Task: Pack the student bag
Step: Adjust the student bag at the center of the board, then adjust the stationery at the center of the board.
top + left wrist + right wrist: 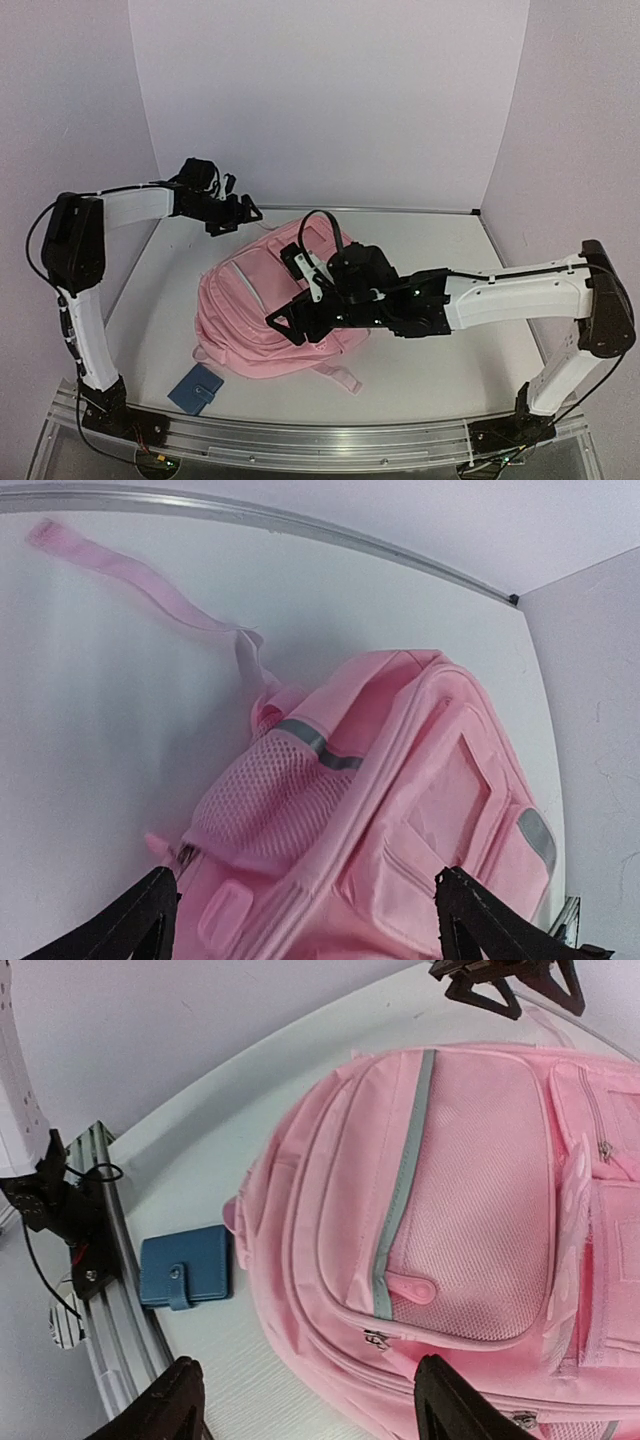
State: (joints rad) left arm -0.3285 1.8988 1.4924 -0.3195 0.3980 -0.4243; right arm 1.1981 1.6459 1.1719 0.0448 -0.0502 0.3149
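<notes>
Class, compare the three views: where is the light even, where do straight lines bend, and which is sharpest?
Top external: soft even light, faint shadow beneath the student bag. Left wrist: the table edge bows, lens distortion. Right wrist: sharpest, zip pull crisp.

Bag (pixel 262 312) lies flat over the counter's (pixel 440 370) left-centre: no route through, only over or around. Right arm (pixel 500 295) reaches across from the near right corner. The right claw (pixel 290 322) is spread wide over the bag's right side, so that flank is blocked. Left claw (pixel 235 213), jaws apart, hangs off the bag's far end towards the far left corner. Loose strap (pixel 140 585) lies on the counter near the far edge. Wallet (pixel 196 388) sits by the near left corner, just beside the bag. Room along the right edge and far right corner.
</notes>
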